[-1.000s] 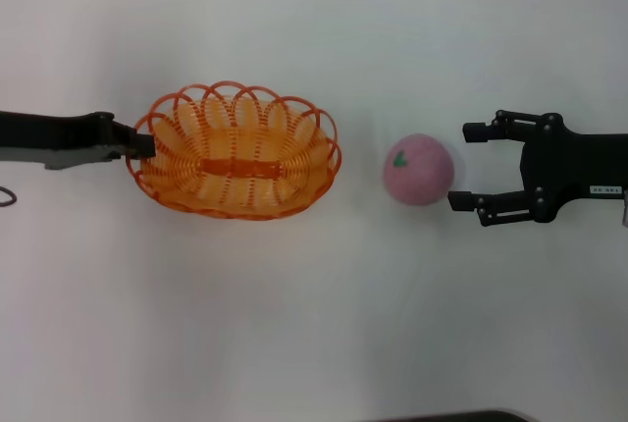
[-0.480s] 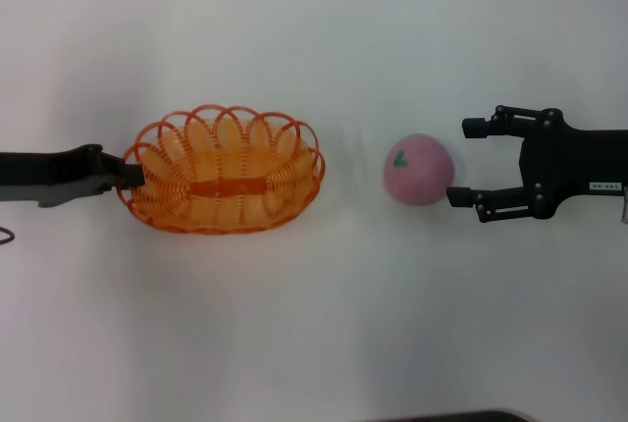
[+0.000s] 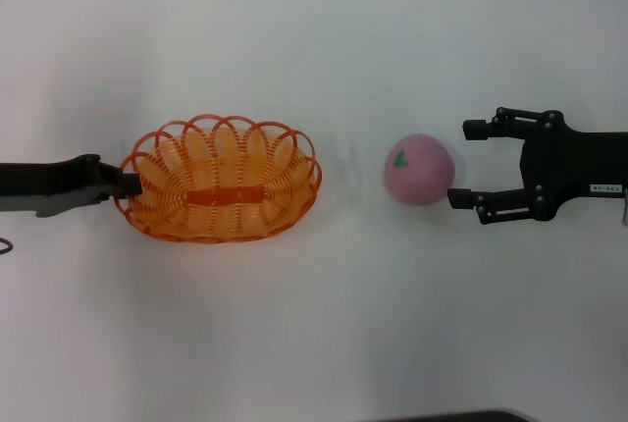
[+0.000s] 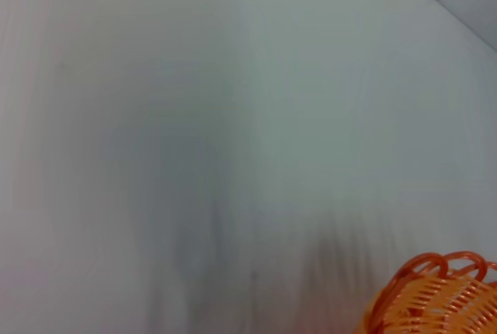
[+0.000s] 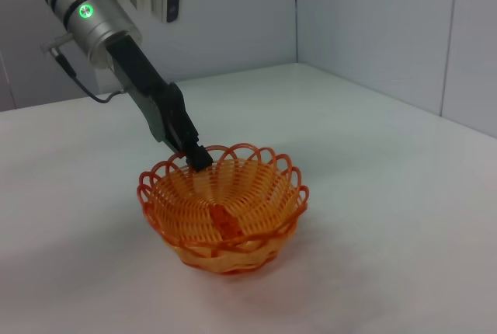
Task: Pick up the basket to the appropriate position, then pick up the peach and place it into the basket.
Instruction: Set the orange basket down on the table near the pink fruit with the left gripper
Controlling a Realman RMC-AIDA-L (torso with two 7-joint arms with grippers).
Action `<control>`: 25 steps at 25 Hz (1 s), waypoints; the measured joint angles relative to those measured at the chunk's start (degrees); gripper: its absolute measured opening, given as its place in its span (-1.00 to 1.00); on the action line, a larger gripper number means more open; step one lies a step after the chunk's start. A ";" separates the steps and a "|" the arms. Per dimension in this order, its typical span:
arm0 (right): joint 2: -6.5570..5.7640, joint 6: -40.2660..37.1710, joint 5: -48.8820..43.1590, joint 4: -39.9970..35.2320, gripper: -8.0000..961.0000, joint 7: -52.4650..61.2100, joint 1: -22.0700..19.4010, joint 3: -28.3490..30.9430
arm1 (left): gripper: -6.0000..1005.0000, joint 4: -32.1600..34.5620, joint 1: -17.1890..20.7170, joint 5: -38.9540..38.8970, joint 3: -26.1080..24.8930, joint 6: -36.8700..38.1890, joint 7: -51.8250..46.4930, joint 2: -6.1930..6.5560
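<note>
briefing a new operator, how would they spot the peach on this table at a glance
On the white table, look right of the orange basket, toward the right gripper. The peach lies just before its open fingers, untouched. It is the only round pink thing, with a small green mark on top.

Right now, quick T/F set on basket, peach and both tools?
1. The left tool grips the rim of the basket. True; the right wrist view shows it closed on the rim's edge.
2. The peach lies inside the basket. False; it sits on the table, apart from the basket and on its right.
3. The right tool is open beside the peach. True; its fingers are spread and not touching the fruit.
4. The basket is tipped upside down. False; it is upright, opening facing up.
5. The right tool holds the peach. False; the peach lies free, just short of its fingertips.
</note>
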 joint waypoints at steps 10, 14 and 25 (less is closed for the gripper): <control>0.06 0.26 0.00 0.00 0.93 0.00 -0.05 -0.01 | -0.88 -0.33 1.12 -1.90 -0.02 -0.99 -0.05 -0.09; 0.10 0.29 0.00 0.00 0.93 0.00 0.01 -0.01 | -0.89 -0.38 1.80 -2.85 0.00 -1.63 -0.05 -0.09; 0.18 0.30 0.01 0.00 0.92 0.00 0.03 -0.01 | -0.87 -1.19 2.31 -4.31 0.00 -2.45 0.44 -0.09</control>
